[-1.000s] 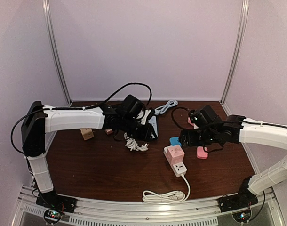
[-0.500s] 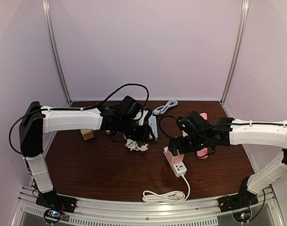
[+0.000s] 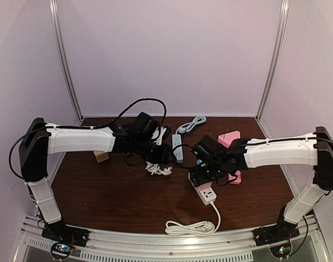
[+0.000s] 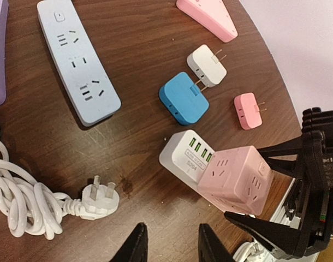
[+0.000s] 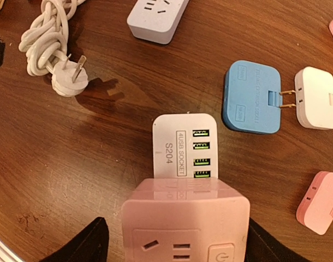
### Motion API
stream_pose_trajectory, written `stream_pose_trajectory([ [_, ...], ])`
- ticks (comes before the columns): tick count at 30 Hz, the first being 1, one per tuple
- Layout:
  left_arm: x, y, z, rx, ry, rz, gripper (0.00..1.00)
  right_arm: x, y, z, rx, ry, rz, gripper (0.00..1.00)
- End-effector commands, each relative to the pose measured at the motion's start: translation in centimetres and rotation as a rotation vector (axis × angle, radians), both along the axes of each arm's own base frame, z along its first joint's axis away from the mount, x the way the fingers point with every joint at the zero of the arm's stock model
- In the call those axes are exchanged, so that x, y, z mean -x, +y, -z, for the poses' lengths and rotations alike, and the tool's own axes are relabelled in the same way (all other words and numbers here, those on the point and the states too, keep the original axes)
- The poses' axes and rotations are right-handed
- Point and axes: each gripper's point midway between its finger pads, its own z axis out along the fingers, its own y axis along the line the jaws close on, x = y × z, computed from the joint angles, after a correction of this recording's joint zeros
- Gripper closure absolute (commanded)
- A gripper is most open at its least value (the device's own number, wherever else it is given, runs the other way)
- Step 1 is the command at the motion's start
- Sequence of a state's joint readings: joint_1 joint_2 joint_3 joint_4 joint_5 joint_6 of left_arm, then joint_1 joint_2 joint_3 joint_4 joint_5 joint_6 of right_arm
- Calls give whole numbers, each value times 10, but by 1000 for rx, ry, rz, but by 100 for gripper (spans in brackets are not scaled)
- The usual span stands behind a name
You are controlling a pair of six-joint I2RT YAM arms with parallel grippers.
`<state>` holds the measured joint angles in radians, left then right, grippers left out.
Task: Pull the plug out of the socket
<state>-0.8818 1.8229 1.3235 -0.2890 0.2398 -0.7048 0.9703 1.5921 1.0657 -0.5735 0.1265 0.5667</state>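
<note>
Right fingers (image 5: 82, 246) newly astride one plug (image 5: 185, 224) (pink)

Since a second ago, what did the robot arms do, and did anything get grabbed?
The right gripper swung left, from near the small pink adapter to the pink cube plug on the white socket. Its fingers now straddle the cube, open, not gripping yet. The left gripper slid slightly left, open and empty. The socket, cube and coiled white cord stayed put.
</note>
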Motion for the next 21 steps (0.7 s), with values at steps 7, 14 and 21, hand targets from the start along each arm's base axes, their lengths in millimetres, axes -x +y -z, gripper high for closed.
stream_pose_trajectory([
  [7, 0, -2, -13, 200, 85, -23, 69, 0, 9, 1, 33, 0, -46, 20],
  [14, -1, -3, -13, 217, 102, -29, 68, -1, 9, 6, 41, 6, -41, 24],
  [21, 2, -6, -12, 240, 127, -24, 65, -3, 15, 5, 32, 1, -52, 36],
])
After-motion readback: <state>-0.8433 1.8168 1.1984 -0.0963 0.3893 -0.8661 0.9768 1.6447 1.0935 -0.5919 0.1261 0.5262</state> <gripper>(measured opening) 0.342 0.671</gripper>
